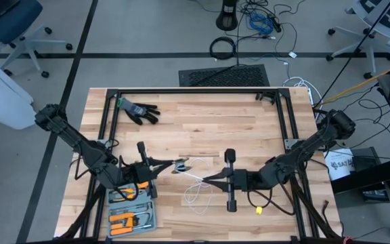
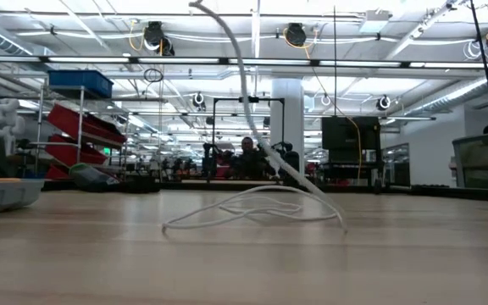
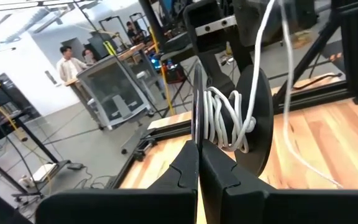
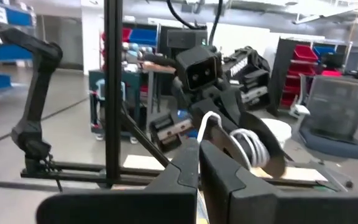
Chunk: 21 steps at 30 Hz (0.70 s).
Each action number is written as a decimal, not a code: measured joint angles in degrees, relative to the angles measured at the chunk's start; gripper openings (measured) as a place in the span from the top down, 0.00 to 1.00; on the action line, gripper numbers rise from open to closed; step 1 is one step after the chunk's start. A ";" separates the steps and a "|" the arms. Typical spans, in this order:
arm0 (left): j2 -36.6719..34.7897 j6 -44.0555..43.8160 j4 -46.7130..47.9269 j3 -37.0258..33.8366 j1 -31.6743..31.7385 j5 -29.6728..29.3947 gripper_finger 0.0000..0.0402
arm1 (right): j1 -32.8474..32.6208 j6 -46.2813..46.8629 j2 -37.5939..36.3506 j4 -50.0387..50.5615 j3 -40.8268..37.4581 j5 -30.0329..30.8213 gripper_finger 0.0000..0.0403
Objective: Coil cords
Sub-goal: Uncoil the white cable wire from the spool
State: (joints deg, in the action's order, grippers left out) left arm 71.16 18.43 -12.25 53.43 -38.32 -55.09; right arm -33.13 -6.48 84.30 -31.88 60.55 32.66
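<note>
Left end effector (image 1: 170, 163) pinches spool (image 3: 253, 118) — right end effector (image 1: 205, 179) pinches cord (image 1: 193, 193), contact hidden.

Between grippers: white cord (image 1: 196, 177) strung across, blocking passage.
Beyond left gripper (image 1: 176, 163): open wood, black glove (image 1: 138, 110) well apart.
Beside left arm: tool tray (image 1: 131, 210).
</note>
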 joint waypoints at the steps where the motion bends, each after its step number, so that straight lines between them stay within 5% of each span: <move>1: 0.00 -0.04 0.00 0.00 0.21 0.00 1.00 | 0.41 0.01 0.45 -0.91 0.00 -0.84 1.00; 21: 0.00 1.63 1.13 0.00 0.49 -10.09 1.00 | 3.39 -0.43 2.68 -1.56 0.00 -4.52 1.00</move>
State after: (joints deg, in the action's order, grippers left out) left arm 71.16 20.06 -11.11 53.43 -37.82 -65.18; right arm -29.74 -6.91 86.98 -33.43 60.55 28.14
